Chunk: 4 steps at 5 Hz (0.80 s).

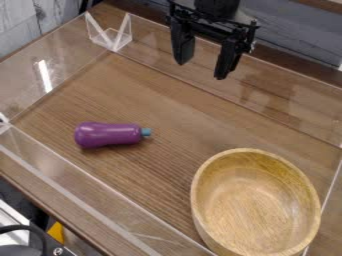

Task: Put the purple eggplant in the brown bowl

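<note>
The purple eggplant (107, 135) lies on its side on the wooden table, left of centre, with its teal stem tip pointing right. The brown bowl (214, 210) is a large wooden bowl at the lower right, with nothing visible inside it. My gripper (205, 56) hangs above the far middle of the table, pointing down, its black fingers spread open with nothing between them. It is well behind and to the right of the eggplant, and up behind the bowl.
Clear acrylic walls (60, 70) fence the wooden work surface on the left and front. A small clear triangular stand (110, 35) sits at the back left corner. The table's front edge runs along the lower left.
</note>
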Each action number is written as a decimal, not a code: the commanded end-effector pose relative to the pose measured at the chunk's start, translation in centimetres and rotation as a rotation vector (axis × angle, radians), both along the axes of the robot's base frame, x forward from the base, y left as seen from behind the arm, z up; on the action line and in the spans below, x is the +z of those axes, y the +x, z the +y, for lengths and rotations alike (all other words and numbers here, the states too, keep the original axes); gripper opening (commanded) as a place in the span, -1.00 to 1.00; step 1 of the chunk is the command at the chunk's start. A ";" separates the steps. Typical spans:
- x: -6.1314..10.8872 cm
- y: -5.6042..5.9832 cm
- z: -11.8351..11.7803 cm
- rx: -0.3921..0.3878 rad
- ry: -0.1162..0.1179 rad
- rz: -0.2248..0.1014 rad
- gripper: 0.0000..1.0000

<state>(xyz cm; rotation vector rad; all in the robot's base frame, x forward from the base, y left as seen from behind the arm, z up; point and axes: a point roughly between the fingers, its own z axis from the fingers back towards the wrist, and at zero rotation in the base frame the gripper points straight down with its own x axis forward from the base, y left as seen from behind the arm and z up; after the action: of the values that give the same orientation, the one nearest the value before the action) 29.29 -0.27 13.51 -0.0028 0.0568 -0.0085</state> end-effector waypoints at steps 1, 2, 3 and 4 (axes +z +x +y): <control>-1.9 0.3 1.0 -0.012 -0.001 0.018 1.00; -1.4 -1.1 2.5 -0.100 0.005 0.021 1.00; -0.7 -2.6 4.2 -0.208 0.015 0.012 1.00; 0.7 -4.3 5.8 -0.274 0.027 -0.002 1.00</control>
<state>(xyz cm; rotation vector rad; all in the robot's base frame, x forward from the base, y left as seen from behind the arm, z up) 24.83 5.32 13.21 0.0151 0.0924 -0.2766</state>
